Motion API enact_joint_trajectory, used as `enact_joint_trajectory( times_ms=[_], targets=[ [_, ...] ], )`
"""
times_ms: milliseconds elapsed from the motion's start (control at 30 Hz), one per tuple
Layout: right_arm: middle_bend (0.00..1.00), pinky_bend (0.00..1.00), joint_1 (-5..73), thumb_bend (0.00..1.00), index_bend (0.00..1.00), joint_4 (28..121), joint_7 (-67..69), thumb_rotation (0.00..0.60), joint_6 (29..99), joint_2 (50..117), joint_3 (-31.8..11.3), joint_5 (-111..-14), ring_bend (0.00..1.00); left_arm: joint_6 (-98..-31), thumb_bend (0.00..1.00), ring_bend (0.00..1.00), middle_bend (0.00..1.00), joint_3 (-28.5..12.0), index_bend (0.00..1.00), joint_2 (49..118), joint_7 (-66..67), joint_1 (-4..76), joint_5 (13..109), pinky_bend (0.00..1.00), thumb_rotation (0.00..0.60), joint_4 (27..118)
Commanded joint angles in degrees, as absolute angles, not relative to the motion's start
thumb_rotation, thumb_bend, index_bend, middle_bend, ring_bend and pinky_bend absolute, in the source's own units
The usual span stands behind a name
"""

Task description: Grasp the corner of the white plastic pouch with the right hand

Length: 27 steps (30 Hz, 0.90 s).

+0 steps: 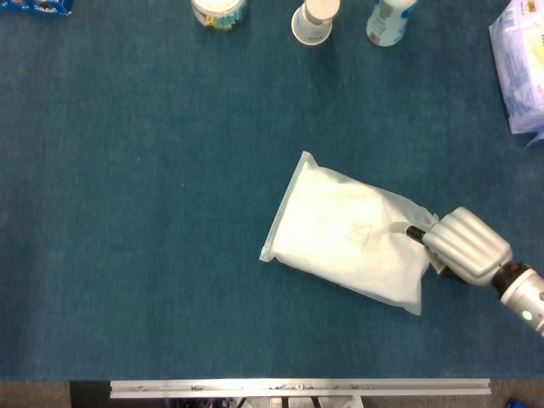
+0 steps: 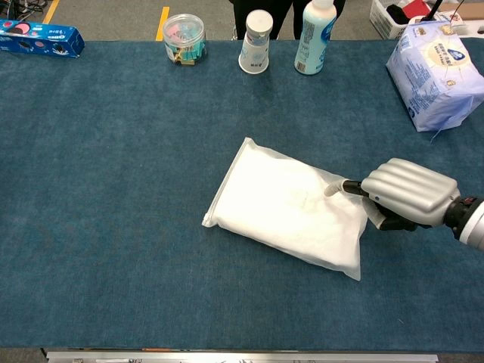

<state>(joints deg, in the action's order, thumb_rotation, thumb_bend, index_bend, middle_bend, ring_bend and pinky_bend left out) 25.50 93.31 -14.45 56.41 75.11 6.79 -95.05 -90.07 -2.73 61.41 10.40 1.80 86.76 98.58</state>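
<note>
One white pouch, two bottles, one round tub (clips inside), one tissue pack, one blue box.

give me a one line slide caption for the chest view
Right hand reaches onto the right edge of the white plastic pouch on the blue table.

A white plastic pouch and a silver-grey right hand on a deep teal cloth-covered table.
</note>
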Motion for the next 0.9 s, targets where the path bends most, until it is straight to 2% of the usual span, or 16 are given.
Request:
enact_joint_trajectory(
  times_ms=[33,500,667,800,900],
  targets=[
    [1.00,0.99,25.41,1.00,0.24,93.63,-14.21,0.600,56.87,74.56,6.75,-95.04,0.96,-90.06,0.18,0.38,0.44,-2.74,0.48,61.46,10.47,1.81,86.77,0.51,0.600,98.57],
    [1.00,0.99,25.73,1.00,0.24,88.73,-13.61,0.600,53.26,77.53,7.68,-91.82,0.96,-90.69,0.18,0.38,0.44,-3.14,0.48,61.05,9.81,1.63,86.57,0.51,0.600,98.94],
    [1.00,0.99,25.36,1.00,0.24,90.33,-12.79,0.600,57.21,76.51,7.60,-94.69,0.96,-90.83,0.18,0.38,0.44,-3.18,0.48,60.97,9.64,1.59,86.66,0.51,0.600,99.01],
    [0.98,0.99,24.16,1.00,0.24,91.23,-10.71,0.600,63.58,74.99,7.44,-98.42,0.94,-90.84,0.18,0.38,0.44,-3.28,0.48,60.93,9.63,1.60,86.53,0.51,0.600,99.03],
    [0.90,0.99,23.34,0.85,0.24,91.52,-9.72,0.600,66.74,73.33,7.31,-99.60,0.88,-90.72,0.18,0.38,0.44,-3.25,0.48,60.98,9.74,1.62,86.45,0.51,0.600,99.03]
  ],
)
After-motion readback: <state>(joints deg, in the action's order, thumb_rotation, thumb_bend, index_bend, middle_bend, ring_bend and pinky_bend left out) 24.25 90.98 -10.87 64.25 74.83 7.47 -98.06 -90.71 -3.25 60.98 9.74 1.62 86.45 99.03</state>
